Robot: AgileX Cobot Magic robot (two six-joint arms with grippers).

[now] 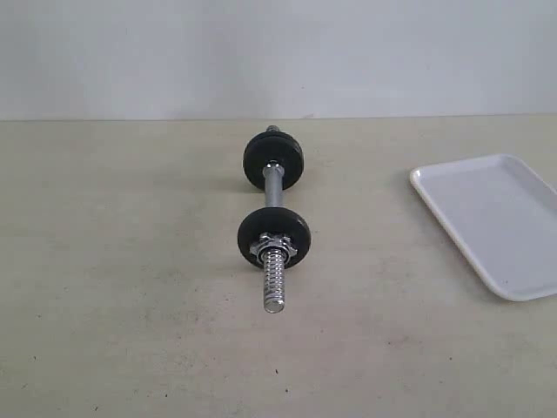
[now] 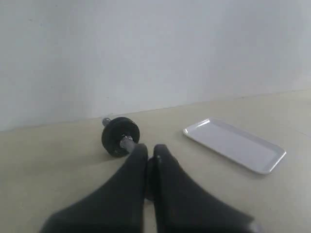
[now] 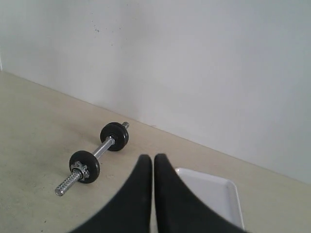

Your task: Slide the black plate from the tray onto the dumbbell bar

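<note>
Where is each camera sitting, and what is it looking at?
Exterior view: off the arms, facing the wall across the table; sees the dumbbell bar end-on, white tray at right; no robot parts.
Left wrist view: behind the shut left pincer, facing bar and tray.
Right wrist view: behind the shut right pincer, facing bar and tray.
Shared: all three show bar and tray.

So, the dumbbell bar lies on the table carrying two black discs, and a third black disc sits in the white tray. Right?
No: the white tray holds no disc, as the left wrist view shows its whole surface bare. The dumbbell bar does lie on the table carrying two black discs.
</note>
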